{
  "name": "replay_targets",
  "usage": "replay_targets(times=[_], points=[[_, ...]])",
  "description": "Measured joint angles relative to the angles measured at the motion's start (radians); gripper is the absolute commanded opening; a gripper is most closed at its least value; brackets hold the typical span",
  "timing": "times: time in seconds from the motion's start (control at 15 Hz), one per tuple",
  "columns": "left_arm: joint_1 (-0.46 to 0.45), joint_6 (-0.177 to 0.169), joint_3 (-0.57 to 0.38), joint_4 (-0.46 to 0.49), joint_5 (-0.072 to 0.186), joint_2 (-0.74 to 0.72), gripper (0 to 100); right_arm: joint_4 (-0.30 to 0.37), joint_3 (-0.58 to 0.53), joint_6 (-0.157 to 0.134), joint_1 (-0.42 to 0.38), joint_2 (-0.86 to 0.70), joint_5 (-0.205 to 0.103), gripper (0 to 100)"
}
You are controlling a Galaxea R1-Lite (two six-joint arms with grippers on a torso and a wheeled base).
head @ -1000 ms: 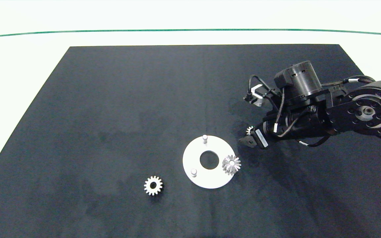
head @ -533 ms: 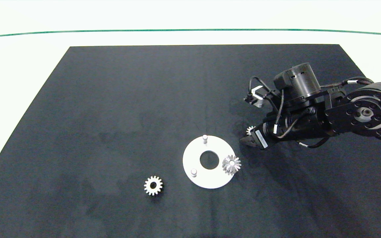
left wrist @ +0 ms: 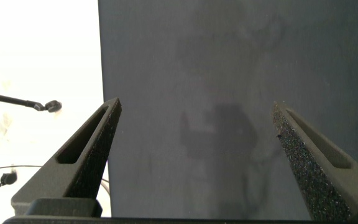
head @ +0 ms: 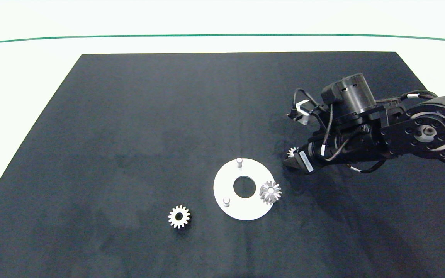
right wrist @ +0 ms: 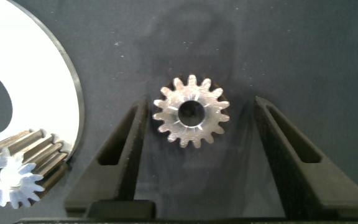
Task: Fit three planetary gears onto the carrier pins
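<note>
The right gripper (right wrist: 194,155) is low over the dark surface (head: 149,127) just beside the white disc (head: 222,193), its fingers spread either side of a flat-lying gear (right wrist: 191,112) without touching it; from overhead the arm hides all but a few of its teeth. A second gear (head: 270,192) sits on the pin at the disc's near-right edge, two pins (head: 239,161) stand bare, and the third gear (head: 179,216) lies well left of the disc. The left gripper (left wrist: 194,162) hangs spread over the surface's left edge, only a dark tip showing from overhead.

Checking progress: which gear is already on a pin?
The gear at the disc's right edge sits on a pin. One gear lies on the mat; another lies between the right hand's fingers.
</note>
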Motion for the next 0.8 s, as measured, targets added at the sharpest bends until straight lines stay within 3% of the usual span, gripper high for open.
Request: replay_targets(times=[0.53, 0.8], points=[[0.000, 0.000, -0.001, 0.000, 0.000, 0.000, 100, -0.002, 0.015, 0.002, -0.004, 0.000, 0.014, 45], [-0.001, 0.000, -0.001, 0.000, 0.000, -0.003, 100, -0.045, 0.023, 0.026, -0.003, 0.000, 0.028, 37]])
